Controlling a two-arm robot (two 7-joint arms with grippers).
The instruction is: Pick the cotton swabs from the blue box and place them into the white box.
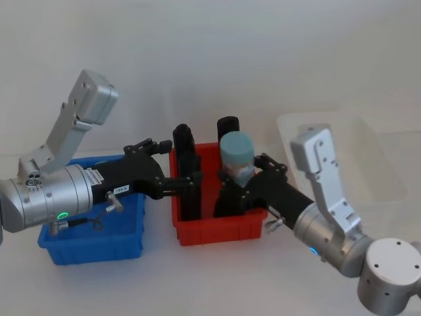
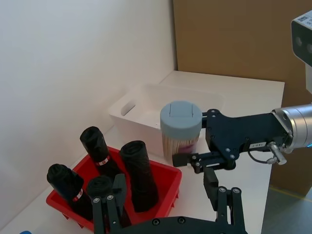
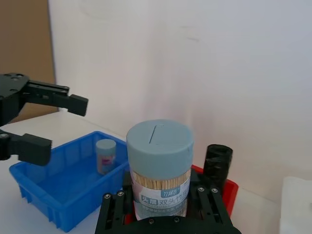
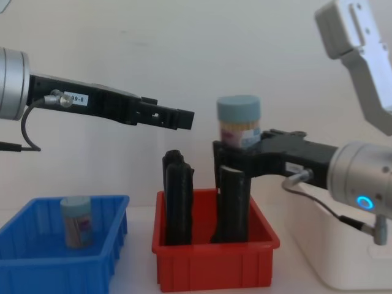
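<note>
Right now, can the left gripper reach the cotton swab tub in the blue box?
Probably yes. The left gripper hangs open, raised between blue box and red bin, and nothing covers the cotton swab tub in that box; the right gripper is busy farther off.

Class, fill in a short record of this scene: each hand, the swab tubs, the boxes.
Right hand: shut on teal-lidded cotton swab tub, held up over red plastic bin
Left hand: open, empty, raised, fingertips near the red bin's left edge
Blue rimmed plastic box: one small swab tub standing inside
Red bin contents: black upright rolls
White plastic box: on the robot's right, beside the red bin
</note>
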